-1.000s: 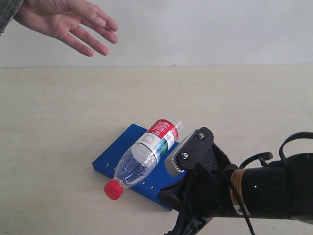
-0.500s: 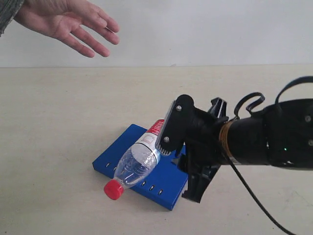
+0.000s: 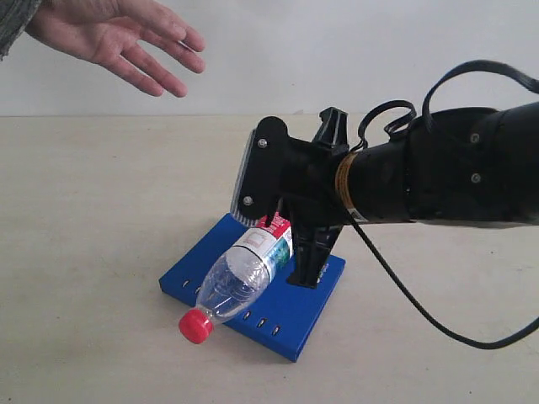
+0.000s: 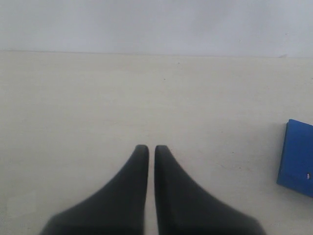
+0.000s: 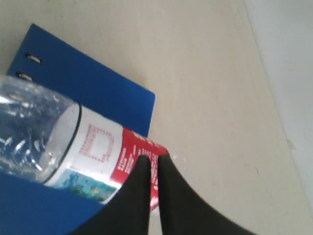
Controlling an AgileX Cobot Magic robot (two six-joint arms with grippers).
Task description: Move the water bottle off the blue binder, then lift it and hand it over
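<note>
end effector [image 5: 152,159] tips together at the red label, water bottle [image 5: 73,142] lying on blue binder [image 5: 93,85]

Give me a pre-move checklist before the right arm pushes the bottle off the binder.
1. Water bottle off the blue binder: not ok. It lies across the binder, red cap overhanging the edge.
2. Right gripper at the bottle's label end: ok, jaws shut.
3. Right gripper touching the bottle: cannot tell.
4. Left gripper out of the way: ok. Jaws shut, over bare table, apart from the binder's corner.
5. Person's hand ready to receive: ok. It is open and raised.
</note>
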